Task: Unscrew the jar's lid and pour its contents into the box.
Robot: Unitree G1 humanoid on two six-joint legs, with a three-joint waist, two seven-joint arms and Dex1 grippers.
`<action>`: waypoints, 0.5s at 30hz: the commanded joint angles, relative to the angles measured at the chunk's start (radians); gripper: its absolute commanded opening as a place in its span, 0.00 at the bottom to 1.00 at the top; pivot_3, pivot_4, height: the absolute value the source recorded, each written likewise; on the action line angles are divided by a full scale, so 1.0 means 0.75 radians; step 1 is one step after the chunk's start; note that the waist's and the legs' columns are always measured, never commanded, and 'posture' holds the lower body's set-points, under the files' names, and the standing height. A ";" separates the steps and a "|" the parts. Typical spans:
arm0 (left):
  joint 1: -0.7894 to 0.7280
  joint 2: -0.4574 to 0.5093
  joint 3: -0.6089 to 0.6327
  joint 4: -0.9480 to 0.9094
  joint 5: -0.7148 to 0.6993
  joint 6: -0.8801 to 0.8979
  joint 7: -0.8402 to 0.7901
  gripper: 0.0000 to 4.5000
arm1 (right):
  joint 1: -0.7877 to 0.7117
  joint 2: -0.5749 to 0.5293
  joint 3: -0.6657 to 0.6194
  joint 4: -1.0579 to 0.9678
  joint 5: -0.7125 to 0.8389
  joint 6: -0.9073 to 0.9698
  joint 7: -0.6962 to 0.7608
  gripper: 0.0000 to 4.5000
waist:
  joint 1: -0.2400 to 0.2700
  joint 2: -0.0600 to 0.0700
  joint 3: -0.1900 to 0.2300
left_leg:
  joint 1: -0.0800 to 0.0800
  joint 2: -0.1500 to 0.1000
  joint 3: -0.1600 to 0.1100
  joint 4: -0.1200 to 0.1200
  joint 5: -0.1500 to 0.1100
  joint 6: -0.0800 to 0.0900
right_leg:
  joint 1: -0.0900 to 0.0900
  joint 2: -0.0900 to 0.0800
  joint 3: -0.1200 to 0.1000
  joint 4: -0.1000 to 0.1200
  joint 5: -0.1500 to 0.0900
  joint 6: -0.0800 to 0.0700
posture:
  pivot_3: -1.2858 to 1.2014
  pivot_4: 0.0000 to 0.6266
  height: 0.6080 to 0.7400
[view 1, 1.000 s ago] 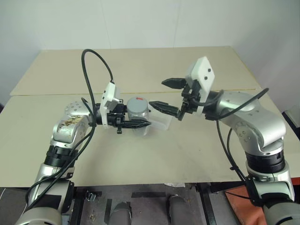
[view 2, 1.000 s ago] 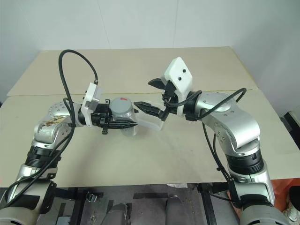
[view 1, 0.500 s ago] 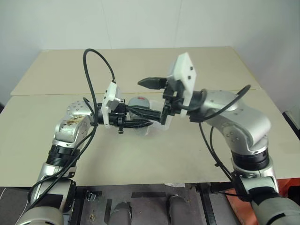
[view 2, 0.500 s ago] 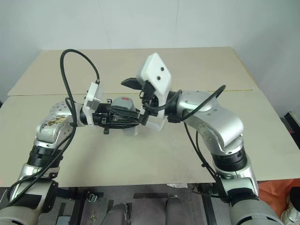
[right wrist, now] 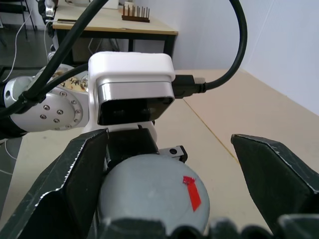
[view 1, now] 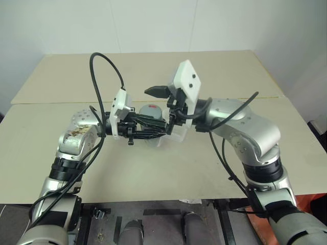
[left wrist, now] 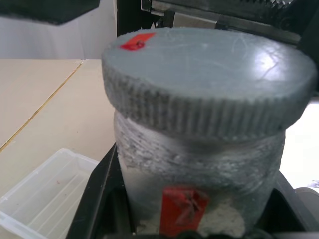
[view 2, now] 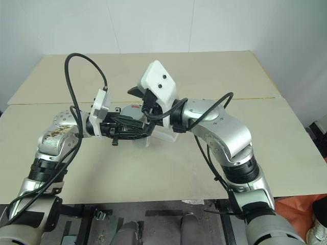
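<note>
My left gripper (view 1: 152,127) is shut on the jar (left wrist: 199,164), a silver cylinder with a red mark (left wrist: 182,209) on its side, and holds it upright above the table. The grey ribbed lid (left wrist: 209,84) sits on the jar and has a small red mark on top. My right gripper (view 1: 155,106) is open and level, and its fingers (right wrist: 75,184) stand on either side of the lid (right wrist: 154,199) with a gap on each side. The clear box (left wrist: 45,194) lies on the table to the right of and below the jar (view 1: 152,109). The contents are hidden inside the jar.
The beige table (view 1: 204,168) stretches wide around both arms, with a seam (view 1: 51,102) running across behind them. Its front edge (view 1: 153,200) is close to me. A black cable (view 1: 104,69) loops up over my left wrist.
My right gripper has swung left to the jar, and its open fingers now stand either side of the lid. My left gripper and the jar have stayed in place.
</note>
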 commanded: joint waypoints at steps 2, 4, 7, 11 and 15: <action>-0.036 0.021 0.025 -0.022 -0.004 -0.023 -0.010 0.43 | 0.013 -0.039 -0.033 -0.038 -0.017 0.002 0.009 1.00 | 0.000 0.000 0.000 | 0.000 0.000 0.000 0.000 0.000 0.000 | 0.000 0.000 0.000 0.000 0.000 0.000 | 0.52 0.24 1.00; -0.034 0.021 0.025 -0.022 -0.004 -0.026 -0.010 0.43 | 0.022 -0.055 -0.042 -0.042 -0.017 0.005 0.012 1.00 | -0.002 0.000 0.000 | 0.000 0.000 0.000 0.000 0.000 0.000 | 0.000 0.000 0.000 0.000 0.000 0.000 | 0.52 0.24 1.00; -0.034 0.021 0.024 -0.025 -0.004 -0.028 -0.010 0.43 | 0.030 -0.079 -0.059 -0.046 -0.014 0.012 0.010 1.00 | -0.001 0.000 0.000 | 0.000 0.000 0.000 0.000 0.000 0.000 | 0.000 0.000 0.000 0.000 0.000 0.000 | 0.52 0.24 1.00; -0.037 0.019 0.023 -0.022 -0.005 -0.029 -0.012 0.43 | 0.036 -0.111 -0.079 -0.041 -0.011 0.007 0.015 1.00 | 0.000 0.000 0.000 | 0.000 0.000 0.000 0.000 0.000 0.000 | 0.000 0.000 0.000 0.000 0.000 0.000 | 0.52 0.24 1.00; -0.033 0.018 0.023 -0.024 -0.006 -0.031 -0.011 0.43 | 0.050 -0.146 -0.108 -0.045 0.004 0.007 0.020 1.00 | 0.000 0.000 0.000 | 0.000 0.000 0.000 0.000 0.000 0.000 | 0.000 0.000 0.000 0.000 0.000 0.000 | 0.52 0.24 1.00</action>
